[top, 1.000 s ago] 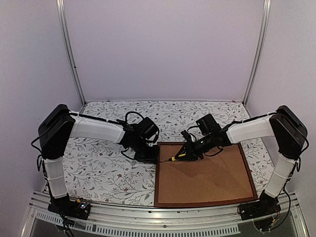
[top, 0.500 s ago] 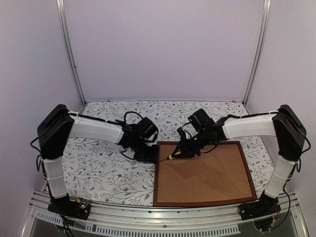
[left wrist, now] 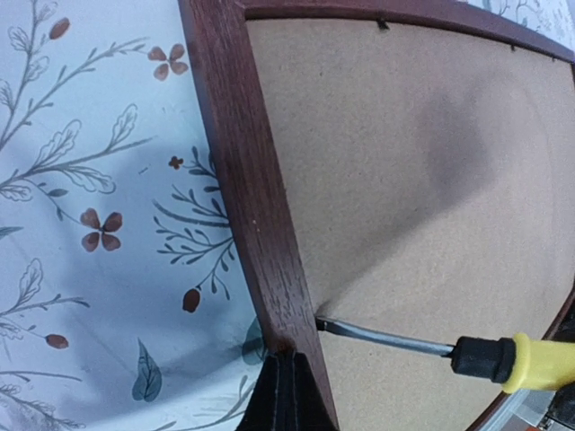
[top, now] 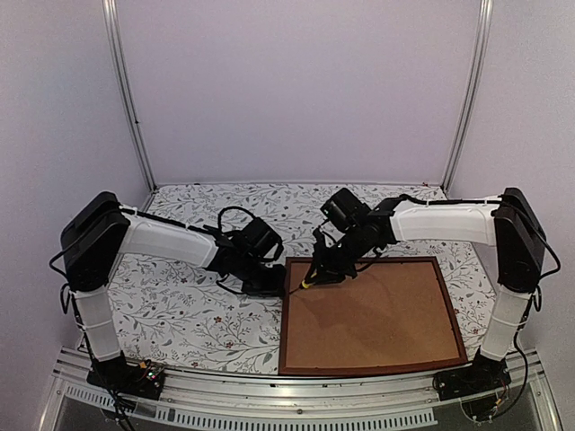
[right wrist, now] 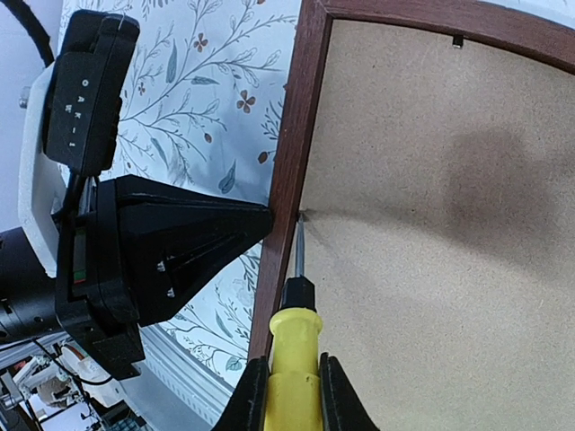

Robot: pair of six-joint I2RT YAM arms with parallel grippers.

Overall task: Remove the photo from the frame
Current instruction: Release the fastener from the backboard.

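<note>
Top external: we see the frame (top: 284,332) lying back-up on the table (top: 180,314).
Left gripper (left wrist: 286,364): closed, empty, tips at its outer edge.
Right gripper (right wrist: 292,364): clamps the screwdriver (right wrist: 293,328) — blade at its inner edge.

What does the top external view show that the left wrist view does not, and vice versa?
Top only: the whole frame, and the right gripper shut on the screwdriver. Left wrist only: the blade tip at the seam between rail and backing board. Both: the frame's left rail, the board, the yellow handle, the shut left gripper beside that rail.
</note>
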